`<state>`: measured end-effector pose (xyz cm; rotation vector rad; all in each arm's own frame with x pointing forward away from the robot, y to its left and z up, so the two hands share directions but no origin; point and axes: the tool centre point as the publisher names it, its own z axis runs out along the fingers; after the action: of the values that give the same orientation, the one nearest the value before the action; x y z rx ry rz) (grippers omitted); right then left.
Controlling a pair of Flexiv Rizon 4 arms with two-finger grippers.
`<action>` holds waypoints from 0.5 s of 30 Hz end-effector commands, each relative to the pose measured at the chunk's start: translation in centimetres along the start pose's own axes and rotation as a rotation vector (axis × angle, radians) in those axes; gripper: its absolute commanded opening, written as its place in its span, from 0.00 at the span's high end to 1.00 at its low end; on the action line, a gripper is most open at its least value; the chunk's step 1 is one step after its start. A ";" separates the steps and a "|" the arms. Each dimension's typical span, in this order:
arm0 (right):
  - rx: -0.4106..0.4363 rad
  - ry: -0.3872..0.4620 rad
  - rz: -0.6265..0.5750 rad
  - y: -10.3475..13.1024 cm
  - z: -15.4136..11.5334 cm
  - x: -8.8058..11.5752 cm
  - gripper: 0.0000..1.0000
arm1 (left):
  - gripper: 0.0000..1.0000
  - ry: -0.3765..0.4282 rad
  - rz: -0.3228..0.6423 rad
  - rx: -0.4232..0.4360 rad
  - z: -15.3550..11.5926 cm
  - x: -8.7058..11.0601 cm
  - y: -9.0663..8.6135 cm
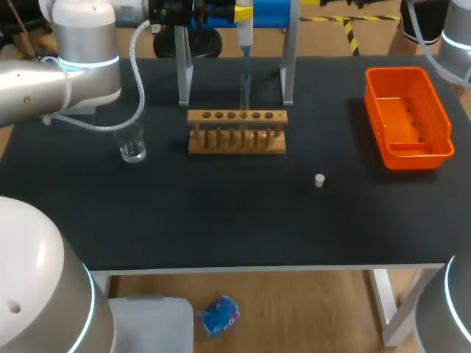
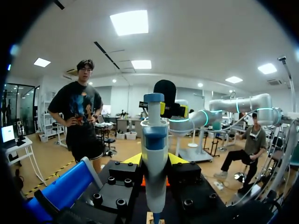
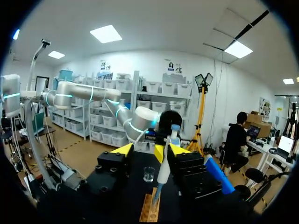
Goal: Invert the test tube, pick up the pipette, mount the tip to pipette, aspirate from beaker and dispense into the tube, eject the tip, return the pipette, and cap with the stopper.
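The left tool (image 2: 155, 161) is closed on the pipette (image 2: 154, 140), with one yellow-tipped finger on each side of the white body, and holds it upright. The pipette's lower end hangs directly above the row of holes in the wooden rack (image 1: 236, 132). The right tool (image 3: 145, 150) faces the pipette from the rack's right-arm side; its fingers stand apart and grip nothing. A blue bar (image 1: 271, 11) on two metal legs stands just behind the rack. The beaker (image 1: 132, 151) stands on the desk (image 1: 221, 220) beside the rack, toward the left arm. The stopper (image 1: 319, 180) lies in front of the rack, toward the right arm. The orange bin (image 1: 408, 118) sits well apart from the rack on that same side.
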<state>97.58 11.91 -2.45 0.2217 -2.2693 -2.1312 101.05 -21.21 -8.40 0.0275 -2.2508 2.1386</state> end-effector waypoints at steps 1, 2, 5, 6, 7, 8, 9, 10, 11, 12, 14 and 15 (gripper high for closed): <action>-0.025 0.028 0.030 1.6 0.9 -1.0 1.00 | 1.00 0.001 0.000 -0.001 0.0 -0.1 -0.1; -0.040 0.047 0.044 2.2 1.3 -1.2 1.00 | 1.00 0.001 0.000 -0.001 0.0 -0.1 -0.1; -0.056 0.072 0.068 3.2 2.2 -1.6 1.00 | 1.00 0.001 0.000 -0.001 0.0 -0.1 -0.1; -0.053 0.081 0.069 3.5 2.6 -1.7 1.00 | 1.00 0.001 0.000 -0.001 0.0 -0.1 -0.1; -0.054 0.088 0.073 3.8 2.9 -1.9 1.00 | 1.00 0.001 0.000 -0.001 0.0 -0.1 -0.1; -0.034 0.093 0.079 4.0 3.4 -2.1 1.00 | 1.00 0.001 0.000 -0.001 0.0 -0.1 -0.1; -0.032 0.096 0.080 4.1 3.6 -2.1 1.00 | 1.00 0.001 0.000 -0.001 0.0 -0.1 -0.1; -0.037 0.106 0.086 4.3 4.1 -2.3 1.00 | 1.00 0.001 0.000 -0.001 0.0 -0.1 -0.1; -0.031 0.111 0.089 4.3 4.4 -2.4 1.00 | 1.00 0.001 0.000 -0.001 0.0 -0.1 -0.1; -0.028 0.114 0.089 4.3 4.7 -2.5 1.00 | 1.00 0.001 0.000 -0.001 0.0 -0.1 -0.1; -0.033 0.121 0.096 4.2 5.2 -2.8 1.00 | 1.00 0.001 0.000 -0.001 0.0 -0.1 -0.1; -0.034 0.124 0.098 4.2 5.5 -2.9 1.00 | 1.00 0.001 0.000 -0.001 0.0 -0.1 -0.1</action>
<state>98.51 17.18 1.66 0.1901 -2.1520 -2.0722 101.05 -21.20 -8.40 0.0277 -2.2509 2.1386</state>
